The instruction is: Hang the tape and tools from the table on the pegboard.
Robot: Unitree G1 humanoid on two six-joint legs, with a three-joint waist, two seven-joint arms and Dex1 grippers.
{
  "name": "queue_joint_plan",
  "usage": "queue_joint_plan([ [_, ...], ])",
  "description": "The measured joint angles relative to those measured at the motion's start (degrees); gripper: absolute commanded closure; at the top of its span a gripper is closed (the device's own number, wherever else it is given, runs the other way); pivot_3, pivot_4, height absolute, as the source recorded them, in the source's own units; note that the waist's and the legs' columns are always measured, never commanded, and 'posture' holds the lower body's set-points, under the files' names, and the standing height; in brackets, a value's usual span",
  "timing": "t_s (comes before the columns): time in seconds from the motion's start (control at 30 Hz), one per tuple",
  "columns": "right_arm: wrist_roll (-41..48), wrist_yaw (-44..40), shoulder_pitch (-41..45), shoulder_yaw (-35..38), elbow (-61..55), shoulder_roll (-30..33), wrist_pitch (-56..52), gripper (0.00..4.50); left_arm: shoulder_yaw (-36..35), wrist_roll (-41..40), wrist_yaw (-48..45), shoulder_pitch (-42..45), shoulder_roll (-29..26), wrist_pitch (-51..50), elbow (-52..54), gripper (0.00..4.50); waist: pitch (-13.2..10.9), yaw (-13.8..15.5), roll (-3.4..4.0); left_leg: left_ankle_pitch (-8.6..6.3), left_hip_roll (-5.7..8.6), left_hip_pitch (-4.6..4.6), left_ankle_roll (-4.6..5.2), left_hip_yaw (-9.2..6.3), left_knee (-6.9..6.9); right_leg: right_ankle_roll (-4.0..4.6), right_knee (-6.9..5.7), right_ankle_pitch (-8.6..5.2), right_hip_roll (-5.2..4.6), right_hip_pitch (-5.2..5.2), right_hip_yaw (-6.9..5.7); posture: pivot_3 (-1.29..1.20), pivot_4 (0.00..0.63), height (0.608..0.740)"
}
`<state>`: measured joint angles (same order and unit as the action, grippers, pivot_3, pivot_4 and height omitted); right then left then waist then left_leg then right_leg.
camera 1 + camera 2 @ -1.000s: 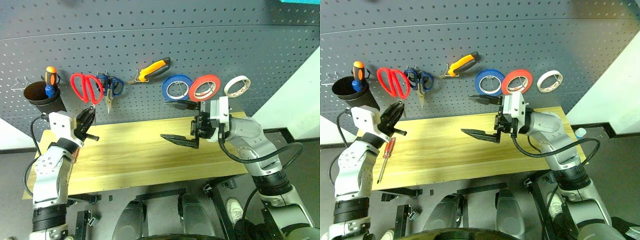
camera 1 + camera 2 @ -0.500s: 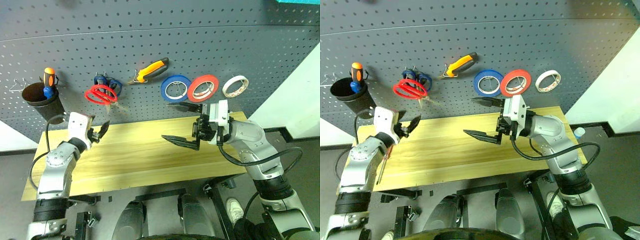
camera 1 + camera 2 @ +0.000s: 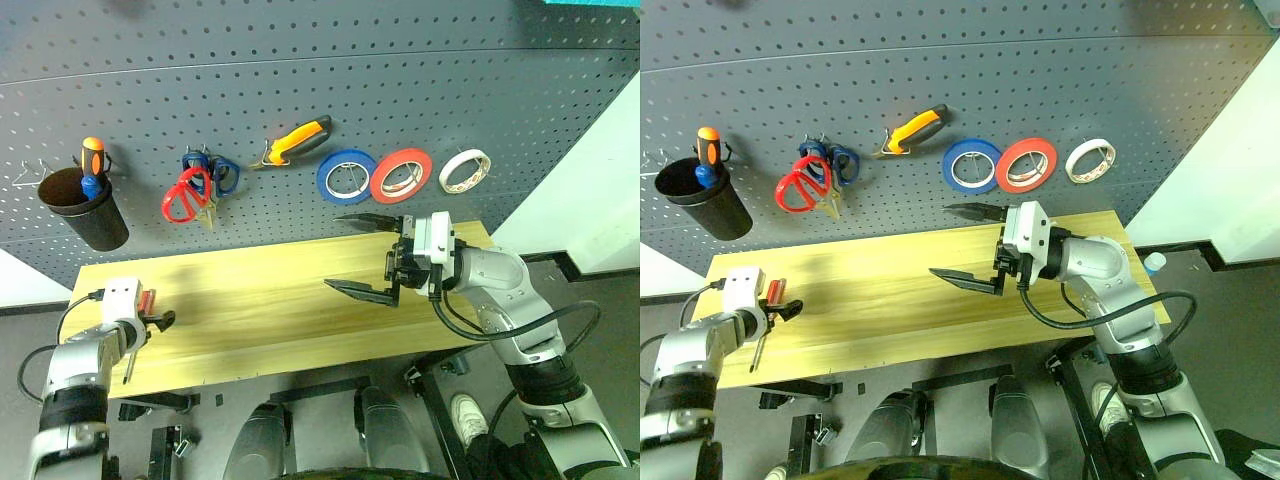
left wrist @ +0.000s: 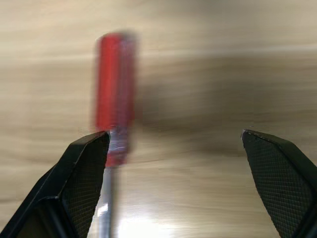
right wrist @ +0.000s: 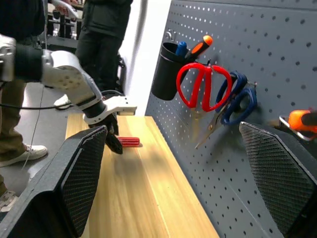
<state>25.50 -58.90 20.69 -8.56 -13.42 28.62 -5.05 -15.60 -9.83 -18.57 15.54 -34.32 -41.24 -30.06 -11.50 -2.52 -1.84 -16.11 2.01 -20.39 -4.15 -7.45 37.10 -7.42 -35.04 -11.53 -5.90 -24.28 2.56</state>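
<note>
On the pegboard [image 3: 300, 70] the red scissors [image 3: 185, 193] hang from a hook, overlapping the blue scissors [image 3: 222, 172] just beside them. Further along the same row hang the pliers [image 3: 298, 139], a blue roll [image 3: 345, 176], a red roll [image 3: 401, 174] and the whitish tape [image 3: 467, 170]. At the board's left end a black cup [image 3: 84, 208] holds an orange-and-black screwdriver and a blue tool.

Below, the table [image 3: 270, 310] carries the red screwdriver [image 3: 766, 320] near its left edge, lying flat with the handle toward the board. The left gripper [image 3: 778, 308] sits low over that handle, fingers spread wide; in the left wrist view the handle [image 4: 114, 94] lies close against one finger [image 4: 86, 173], and nothing is clamped.

The right gripper [image 3: 362, 255] hovers above the table's right half, pointing sideways along the board, its fingers wide apart and holding nothing. Two people [image 5: 99, 29] stand beyond the table's far end in the right wrist view.
</note>
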Motion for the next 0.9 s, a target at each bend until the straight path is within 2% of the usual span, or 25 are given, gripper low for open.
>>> queue_joint_plan([
  [0.37,-0.7,1.0,-1.9,0.4,-0.4,0.0,0.0,0.00,4.6,4.8,-2.9,13.8,-2.9,10.3,-27.9,0.01,0.0,0.0,-0.03,0.00,0.00,-0.02,0.00,0.00,-0.01,-0.03,0.01,0.02,0.00,-0.03,0.00,-0.07,0.123,0.740],
  [0.5,-0.8,1.6,-2.2,0.6,-0.4,0.1,0.0,0.00,4.8,5.4,-4.6,16.5,-3.0,13.2,-33.5,0.91,0.0,-0.1,-0.03,0.00,0.00,0.00,0.00,0.01,0.00,-0.05,-0.02,0.03,0.00,-0.02,0.00,-0.07,0.122,0.740],
  [0.77,-1.2,2.5,-2.8,2.1,-0.5,0.9,0.0,0.00,5.1,5.6,-6.1,17.4,-3.1,16.9,-36.9,3.58,0.0,-0.1,-0.03,0.00,0.00,0.01,0.00,0.02,0.00,-0.06,-0.02,0.04,0.00,-0.02,0.00,-0.08,0.120,0.740],
  [0.9,-1.6,2.6,-2.8,2.2,-0.5,1.0,0.0,0.00,4.8,5.4,-6.7,16.7,-3.3,16.9,-36.3,3.62,0.0,-0.2,-0.03,0.00,0.00,0.01,0.00,0.02,0.00,-0.07,-0.02,0.04,-0.01,-0.02,0.01,-0.08,0.119,0.740],
])
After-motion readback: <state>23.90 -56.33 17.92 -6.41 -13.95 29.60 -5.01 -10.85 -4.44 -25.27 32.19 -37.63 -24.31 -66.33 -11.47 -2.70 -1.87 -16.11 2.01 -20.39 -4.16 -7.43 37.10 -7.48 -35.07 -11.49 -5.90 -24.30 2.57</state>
